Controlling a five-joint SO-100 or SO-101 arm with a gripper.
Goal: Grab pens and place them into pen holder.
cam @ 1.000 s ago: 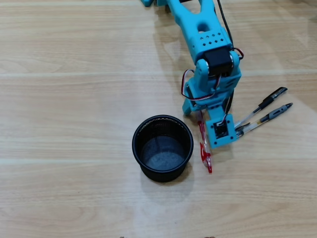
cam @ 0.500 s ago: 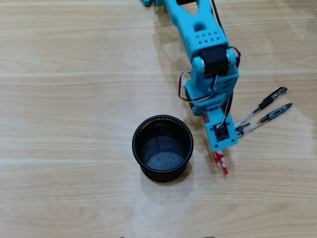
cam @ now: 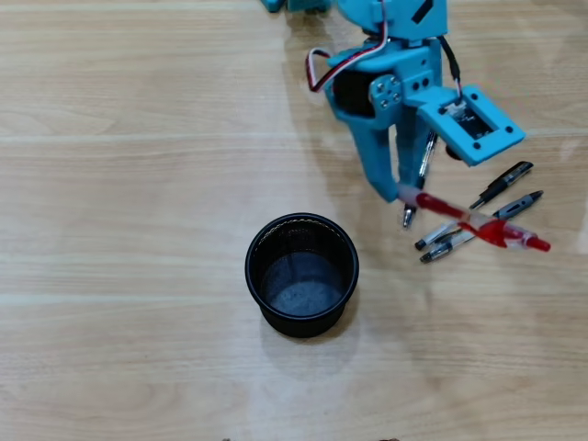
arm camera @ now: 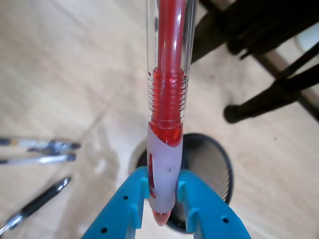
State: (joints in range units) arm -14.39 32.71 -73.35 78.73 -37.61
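Red pen [cam: 478, 225] had left the tabletop [cam: 119, 184] w/in the last sec, jaws clamped on its grip end, held up right of the pen holder [cam: 301, 274]. Three dark pens [cam: 487, 207] lay beneath. Likely next: carry left, over the cup.

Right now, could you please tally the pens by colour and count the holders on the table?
Red pen: 1, held in the claw, red pen
Black or grey pens: 3, lying on the table
Black mesh pen holder: 1, empty
Total: 5 things
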